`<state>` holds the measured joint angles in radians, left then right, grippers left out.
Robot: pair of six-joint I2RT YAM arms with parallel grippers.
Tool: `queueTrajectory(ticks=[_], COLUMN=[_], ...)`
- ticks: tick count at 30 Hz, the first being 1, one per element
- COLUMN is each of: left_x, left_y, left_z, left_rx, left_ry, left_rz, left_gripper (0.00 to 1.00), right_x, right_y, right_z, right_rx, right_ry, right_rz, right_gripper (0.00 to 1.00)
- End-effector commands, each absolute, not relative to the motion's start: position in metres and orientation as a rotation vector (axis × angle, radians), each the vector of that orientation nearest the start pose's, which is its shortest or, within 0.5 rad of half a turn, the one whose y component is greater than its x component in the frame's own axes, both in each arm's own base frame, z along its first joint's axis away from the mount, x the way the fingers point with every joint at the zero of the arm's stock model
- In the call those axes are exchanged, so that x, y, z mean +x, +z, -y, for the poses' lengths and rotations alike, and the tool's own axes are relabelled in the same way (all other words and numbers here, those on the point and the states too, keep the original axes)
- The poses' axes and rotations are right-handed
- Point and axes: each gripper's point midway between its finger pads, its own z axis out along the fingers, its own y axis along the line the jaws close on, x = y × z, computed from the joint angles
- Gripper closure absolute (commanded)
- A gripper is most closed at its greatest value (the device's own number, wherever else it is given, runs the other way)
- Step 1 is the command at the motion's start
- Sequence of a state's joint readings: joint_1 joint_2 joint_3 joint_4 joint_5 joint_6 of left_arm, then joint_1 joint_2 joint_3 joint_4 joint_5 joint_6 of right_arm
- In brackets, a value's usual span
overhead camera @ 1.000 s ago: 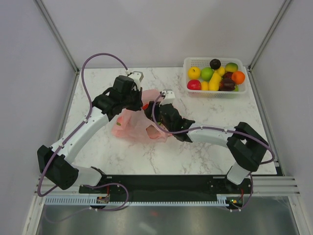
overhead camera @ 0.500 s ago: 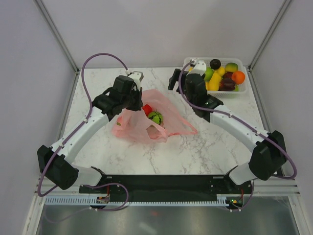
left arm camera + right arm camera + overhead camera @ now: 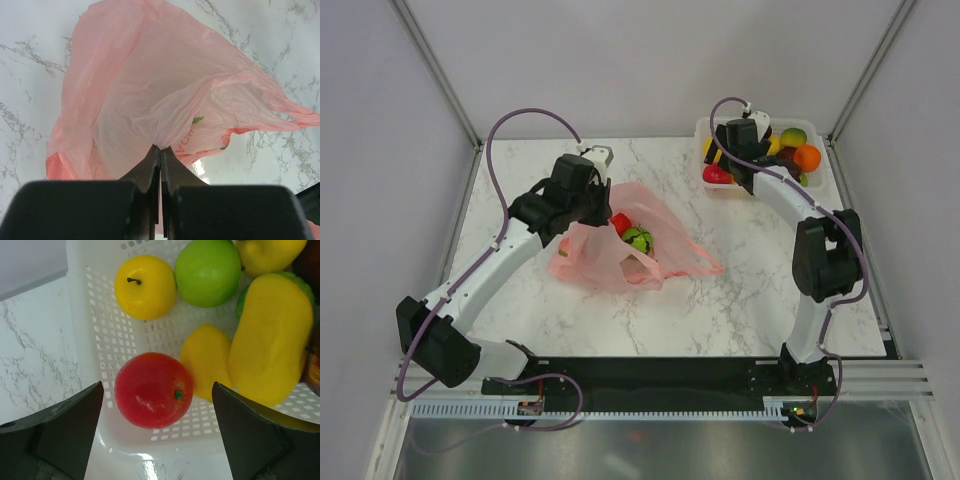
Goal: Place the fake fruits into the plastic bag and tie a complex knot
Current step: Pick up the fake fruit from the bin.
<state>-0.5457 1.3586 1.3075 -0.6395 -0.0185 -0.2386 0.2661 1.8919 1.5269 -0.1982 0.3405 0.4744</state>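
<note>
The pink plastic bag [image 3: 620, 250] lies on the marble table with its mouth lifted. My left gripper [image 3: 161, 148] is shut on the bag's upper edge [image 3: 165, 100], holding it up. A red fruit [image 3: 620, 222] and a green fruit [image 3: 638, 239] sit inside the bag. My right gripper [image 3: 157, 385] hangs open over the near left corner of the white basket [image 3: 817, 183]. A red fruit [image 3: 153, 389] lies below, between its fingers and untouched. Next to it are a yellow apple [image 3: 145, 286], a green apple [image 3: 207, 271] and a long yellow fruit [image 3: 272, 335].
The white lattice basket [image 3: 100, 340] stands at the table's back right and holds several more fruits, among them an orange one [image 3: 807, 157] and a dark one [image 3: 760, 129]. A bag handle [image 3: 705, 268] trails right across the marble.
My right arm has swung from the bag's mouth back to the basket and its jaws have opened wider. The green fruit now lies in the bag. The left arm has stayed still.
</note>
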Motion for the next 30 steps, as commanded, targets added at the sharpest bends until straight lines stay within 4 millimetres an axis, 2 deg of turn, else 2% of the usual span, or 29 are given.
queueTrajectory(ticks=[1, 3, 4, 7, 11, 12, 13, 17, 19, 23, 24, 26, 27, 29, 30], left_x=[0.32, 0.319, 0.319, 0.32, 0.32, 0.319, 0.319, 0.32, 0.32, 0.32, 0.32, 0.319, 0.319, 0.319, 0.319], left_y=[0.242, 0.244, 0.244, 0.244, 0.244, 0.243, 0.244, 0.244, 0.243, 0.243, 0.242, 0.242, 0.241, 0.242, 0.242], left_z=[0.205, 0.205, 0.205, 0.204, 0.204, 0.203, 0.203, 0.204, 0.204, 0.204, 0.204, 0.205, 0.205, 0.205, 0.205], left_rx=[0.343, 0.345, 0.345, 0.342, 0.341, 0.342, 0.341, 0.344, 0.344, 0.344, 0.346, 0.348, 0.351, 0.354, 0.354], left_ry=[-0.421, -0.425, -0.425, -0.42, -0.414, -0.413, -0.414, -0.414, -0.414, -0.412, -0.412, -0.412, -0.412, -0.415, -0.416], left_rz=[-2.217, -2.213, -2.214, -2.212, -2.211, -2.216, -2.213, -2.211, -2.214, -2.214, -2.215, -2.216, -2.218, -2.216, -2.214], left_gripper=[0.98, 0.98, 0.98, 0.98, 0.98, 0.98, 0.98, 0.98, 0.98, 0.98, 0.98, 0.98, 0.98, 0.98, 0.98], right_x=[0.546, 0.551, 0.553, 0.554, 0.555, 0.554, 0.554, 0.549, 0.547, 0.548, 0.548, 0.549, 0.547, 0.541, 0.534], right_y=[0.16, 0.154, 0.142, 0.121, 0.113, 0.112, 0.115, 0.122, 0.129, 0.151, 0.17, 0.187, 0.208, 0.221, 0.244], right_z=[-0.117, -0.12, -0.124, -0.13, -0.126, -0.124, -0.123, -0.115, -0.112, -0.11, -0.109, -0.109, -0.11, -0.11, -0.11], right_rx=[0.342, 0.309, 0.295, 0.269, 0.29, 0.3, 0.302, 0.325, 0.33, 0.323, 0.32, 0.297, 0.286, 0.26, 0.243], right_ry=[0.058, 0.046, 0.047, 0.072, 0.041, 0.03, 0.027, 0.021, 0.025, 0.044, 0.057, 0.068, 0.088, 0.11, 0.131], right_rz=[-2.124, -2.168, -2.199, -2.249, -2.257, -2.256, -2.251, -2.238, -2.221, -2.151, -2.105, -2.051, -2.009, -1.965, -1.913], right_gripper=[0.02, 0.02, 0.02, 0.02, 0.03, 0.07, 0.16, 0.25, 0.32, 0.36, 0.36, 0.37, 0.38, 0.37, 0.37])
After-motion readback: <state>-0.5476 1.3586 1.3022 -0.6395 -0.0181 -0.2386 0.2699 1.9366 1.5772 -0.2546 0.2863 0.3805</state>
